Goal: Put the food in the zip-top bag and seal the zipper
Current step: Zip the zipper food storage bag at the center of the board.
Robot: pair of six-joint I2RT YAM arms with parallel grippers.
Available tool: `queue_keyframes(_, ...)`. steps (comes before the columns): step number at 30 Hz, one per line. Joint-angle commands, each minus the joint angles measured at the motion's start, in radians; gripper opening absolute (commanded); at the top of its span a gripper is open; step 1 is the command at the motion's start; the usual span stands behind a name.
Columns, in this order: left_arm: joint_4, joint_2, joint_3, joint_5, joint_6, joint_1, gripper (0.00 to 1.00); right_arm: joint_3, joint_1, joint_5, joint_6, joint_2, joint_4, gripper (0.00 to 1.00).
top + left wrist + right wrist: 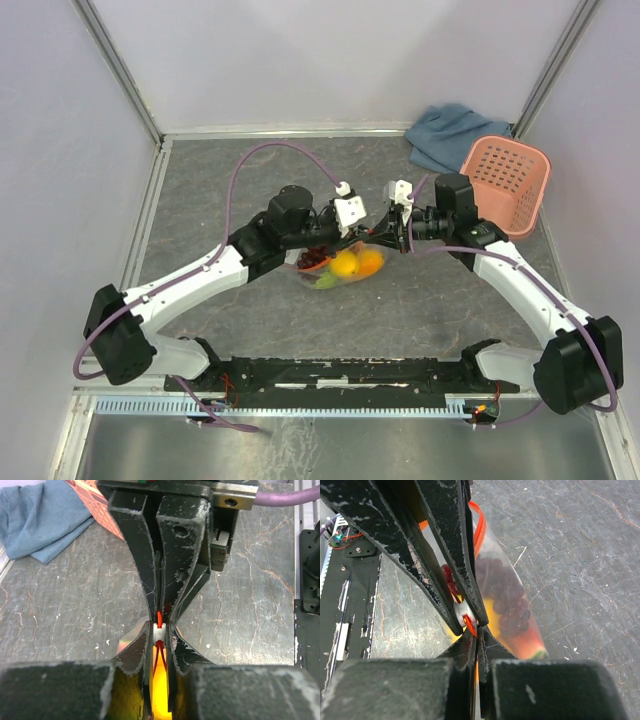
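Zipper lies clamped in left end effector and right end effector.

Top external camera high behind the near edge, looking down across the whole surface, left wrist camera very close along its fingers, facing the cloth, right wrist camera equally close, facing the opposite way, all three sharing the zip-top bag.

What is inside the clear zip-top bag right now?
Showing through the zip-top bag: dark purple grapes, a watermelon wedge, a yellow fruit and an orange fruit. The left gripper and right gripper pinch the zipper, hiding anything behind them.
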Motion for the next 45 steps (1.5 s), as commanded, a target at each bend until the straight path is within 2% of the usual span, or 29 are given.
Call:
queue_keyframes(1,-0.014,-0.067,-0.029,0.004,0.034,0.035,0.03,0.019,0.002,0.008,-0.008,-0.043,0.018,0.02)
queue_keyframes(13,-0.034,-0.119,-0.08,-0.018,0.02,0.054,0.03,0.008,-0.009,0.066,0.01,-0.07,0.007,0.02)
queue_keyframes(19,-0.049,-0.164,-0.114,-0.1,0.029,0.057,0.03,-0.001,-0.023,0.084,0.02,-0.089,0.009,0.02)
queue_keyframes(22,-0.052,-0.174,-0.113,-0.086,0.021,0.057,0.03,-0.005,-0.023,0.066,0.034,-0.083,0.018,0.02)
queue_keyframes(25,-0.055,-0.152,-0.08,-0.03,0.01,0.057,0.03,-0.003,-0.021,0.028,0.061,-0.073,0.04,0.11)
queue_keyframes(27,-0.065,-0.129,-0.048,-0.005,0.009,0.057,0.03,-0.009,-0.015,0.012,0.062,-0.076,0.059,0.24)
queue_keyframes(30,-0.084,-0.099,-0.014,0.017,0.01,0.056,0.03,-0.003,-0.008,0.001,0.057,-0.071,0.064,0.39)
queue_keyframes(33,-0.086,-0.087,-0.002,0.042,0.012,0.054,0.03,0.015,0.004,-0.004,0.052,-0.048,0.068,0.47)
queue_keyframes(35,-0.083,-0.087,-0.001,0.051,0.013,0.053,0.03,0.026,0.009,-0.007,0.052,-0.027,0.07,0.49)
queue_keyframes(38,-0.083,-0.09,-0.002,0.053,0.015,0.053,0.03,0.047,0.024,-0.023,0.052,-0.001,0.073,0.47)
queue_keyframes(40,-0.083,-0.092,-0.003,0.053,0.016,0.053,0.03,0.059,0.03,-0.034,0.054,0.011,0.071,0.42)
queue_keyframes(42,-0.085,-0.093,-0.004,0.052,0.014,0.052,0.03,0.067,0.031,-0.038,0.056,0.015,0.07,0.32)
queue_keyframes(44,-0.094,-0.091,-0.003,0.051,0.013,0.051,0.03,0.075,0.032,-0.034,0.057,0.012,0.068,0.18)
queue_keyframes(45,-0.099,-0.09,-0.003,0.048,0.014,0.053,0.03,0.078,0.032,-0.034,0.056,0.009,0.065,0.15)
